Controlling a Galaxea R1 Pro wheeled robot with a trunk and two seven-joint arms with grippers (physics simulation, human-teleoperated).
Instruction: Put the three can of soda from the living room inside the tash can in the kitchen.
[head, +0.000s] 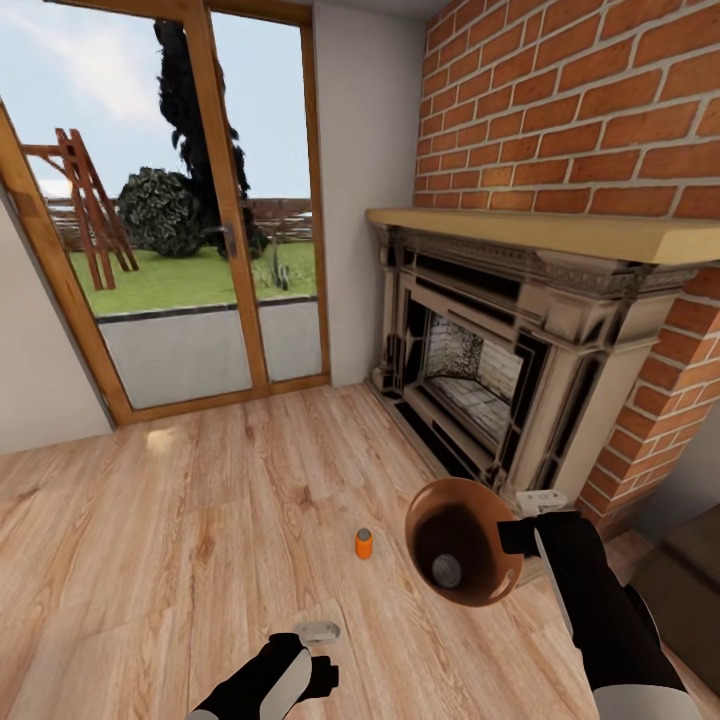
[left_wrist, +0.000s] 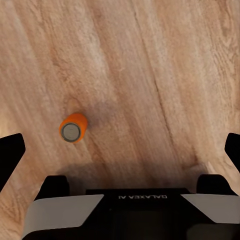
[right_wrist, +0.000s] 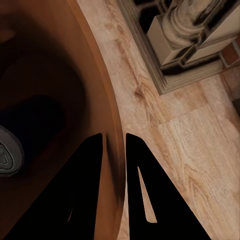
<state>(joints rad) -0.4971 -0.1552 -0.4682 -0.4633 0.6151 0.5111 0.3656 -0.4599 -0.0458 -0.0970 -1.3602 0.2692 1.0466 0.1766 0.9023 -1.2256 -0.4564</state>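
One orange soda can (head: 363, 543) stands upright on the wood floor; in the left wrist view the can (left_wrist: 73, 128) shows its grey top. My left gripper (head: 314, 648) hovers short of it, open, its fingers (left_wrist: 11, 156) spread wide with nothing between them. My right gripper (head: 512, 540) is shut on the rim of the trash can (head: 463, 540), held tilted above the floor. The bin wall (right_wrist: 111, 125) runs between the black fingers (right_wrist: 145, 195). Inside the bin lies another can, its grey top (head: 447, 571) showing.
A red-brick fireplace (head: 490, 370) with a wooden mantel stands close on the right. A wood-framed glass door (head: 200, 230) to the garden is at the back left. Dark furniture (head: 690, 590) sits at the right edge. Wood floor (head: 180, 520) stretches left.
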